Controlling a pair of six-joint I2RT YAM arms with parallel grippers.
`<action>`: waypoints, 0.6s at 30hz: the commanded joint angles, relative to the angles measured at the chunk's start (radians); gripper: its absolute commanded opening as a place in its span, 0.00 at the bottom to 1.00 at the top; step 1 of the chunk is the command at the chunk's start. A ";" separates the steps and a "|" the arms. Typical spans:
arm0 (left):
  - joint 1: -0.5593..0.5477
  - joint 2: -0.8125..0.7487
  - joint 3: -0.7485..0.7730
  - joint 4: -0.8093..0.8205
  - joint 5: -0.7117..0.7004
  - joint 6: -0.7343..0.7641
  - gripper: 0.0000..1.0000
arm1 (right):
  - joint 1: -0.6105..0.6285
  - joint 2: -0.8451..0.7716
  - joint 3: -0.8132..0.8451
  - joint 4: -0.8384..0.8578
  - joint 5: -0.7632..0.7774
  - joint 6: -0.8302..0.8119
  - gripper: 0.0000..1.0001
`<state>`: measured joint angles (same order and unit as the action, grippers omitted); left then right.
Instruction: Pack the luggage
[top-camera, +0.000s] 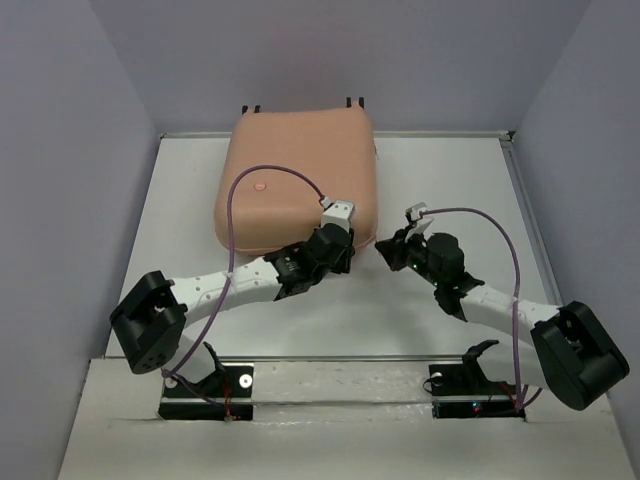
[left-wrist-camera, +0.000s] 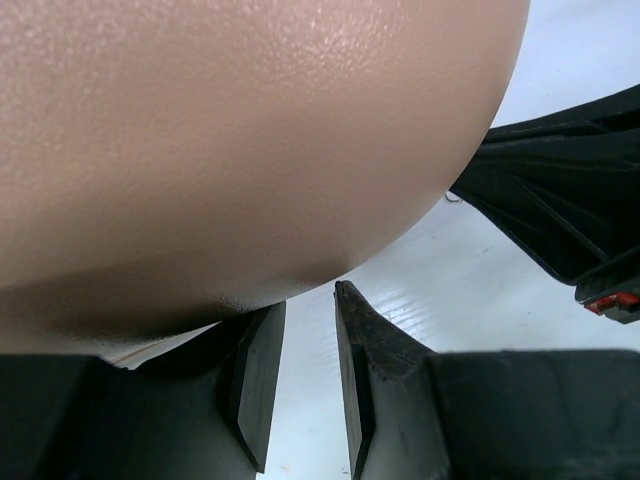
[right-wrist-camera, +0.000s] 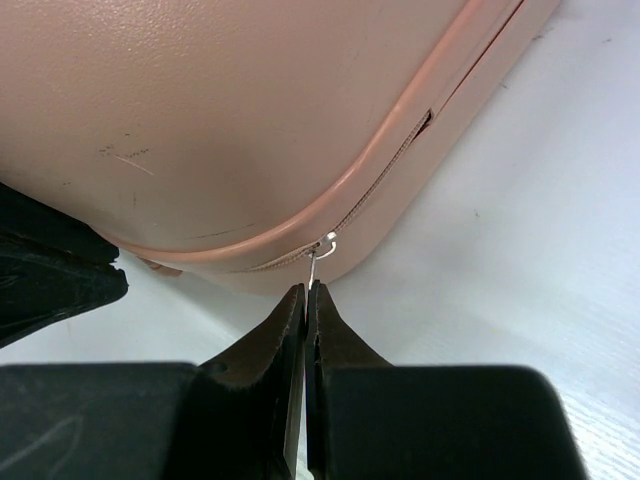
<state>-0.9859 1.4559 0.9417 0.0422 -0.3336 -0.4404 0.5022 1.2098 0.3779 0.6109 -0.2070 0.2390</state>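
The right gripper (right-wrist-camera: 306, 300) is pinched fully shut on the thin metal zip pull (right-wrist-camera: 318, 262) at the near right corner of the luggage (right-wrist-camera: 230, 110). The luggage lies flat on the table (right-wrist-camera: 540, 250), toward the far wall, with its lid down.

The step in hand looks like running the zip round this corner. To do it well, the pull should probably follow the curve of the zip track (right-wrist-camera: 385, 175) rather than draw straight out. It should stay taut and untwisted so the thin pull does not slip from the tips.

The left gripper (left-wrist-camera: 300, 385) stands partly open with nothing between its jaws. It is tucked against the shell at the same corner, well placed to brace the luggage against sliding.

Nothing inside the luggage can be seen.
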 joint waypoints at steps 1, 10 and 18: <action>0.070 -0.022 0.086 0.180 -0.183 0.055 0.39 | 0.133 -0.012 0.003 -0.079 -0.129 0.043 0.07; 0.070 -0.049 0.071 0.170 -0.177 0.046 0.40 | 0.205 0.025 0.015 -0.109 0.053 0.071 0.07; 0.070 -0.055 0.037 0.165 -0.183 0.031 0.40 | 0.216 0.106 0.059 -0.017 -0.121 0.109 0.07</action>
<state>-0.9733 1.4422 0.9482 -0.0105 -0.3595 -0.4343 0.6449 1.2713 0.4267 0.5797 -0.0456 0.2817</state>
